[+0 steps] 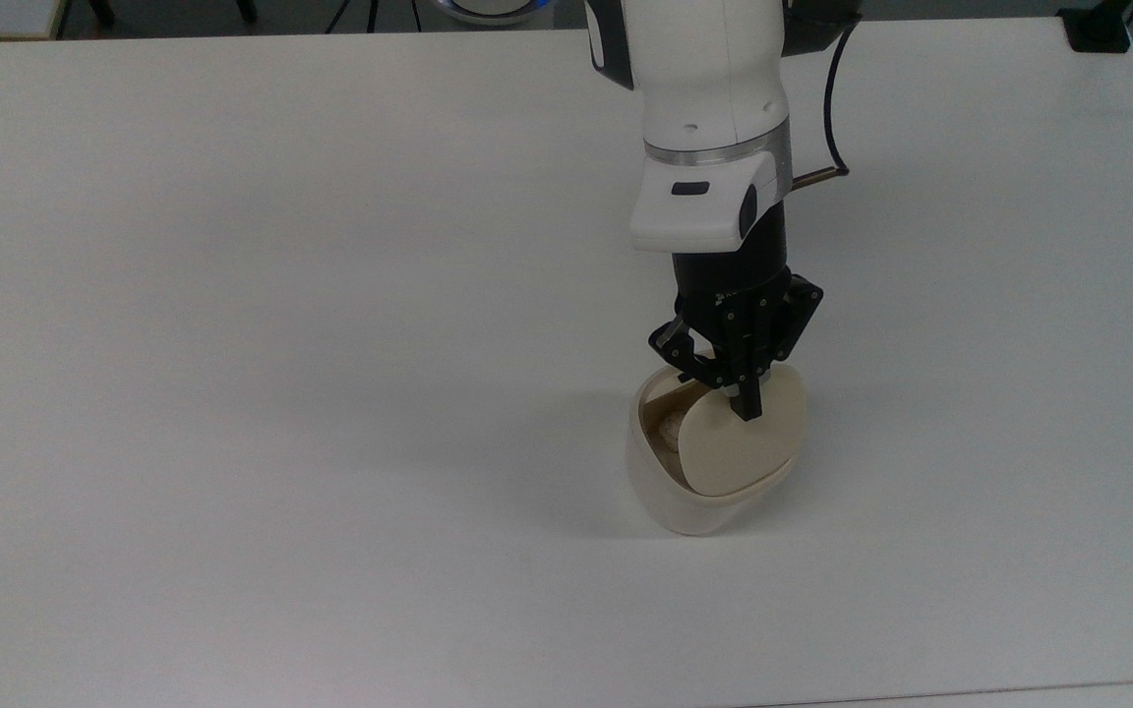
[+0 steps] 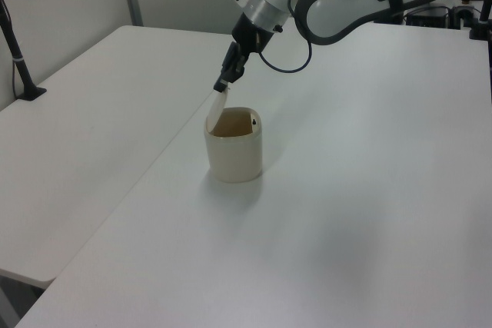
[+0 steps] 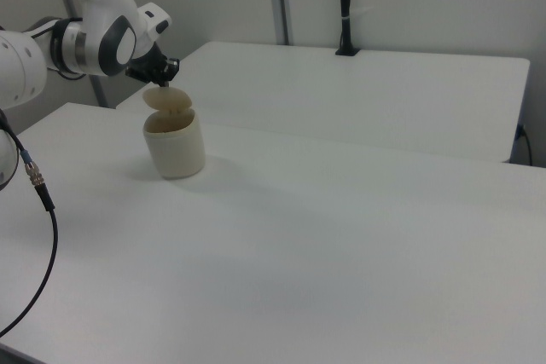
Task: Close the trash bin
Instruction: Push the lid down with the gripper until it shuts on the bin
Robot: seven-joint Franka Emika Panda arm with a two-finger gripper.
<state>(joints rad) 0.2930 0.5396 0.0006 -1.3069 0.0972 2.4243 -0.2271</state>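
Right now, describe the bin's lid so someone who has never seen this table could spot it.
On the white table stands one cream trash bin, under the black gripper. Its lid is the flat rounded-square flap tilted partway over the opening, fingertips touching its upper edge; unlike the tapering body, it is a thin plate.

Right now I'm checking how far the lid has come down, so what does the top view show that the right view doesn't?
The top view looks into the trash bin: a crumpled wad lies in the uncovered part of the opening, beside the tilted lid. The right view gives the side profile instead: the lid stands raised above the rim, and a dark post rises from a second table behind. Both show the gripper at the lid's upper edge and the bin not yet closed.
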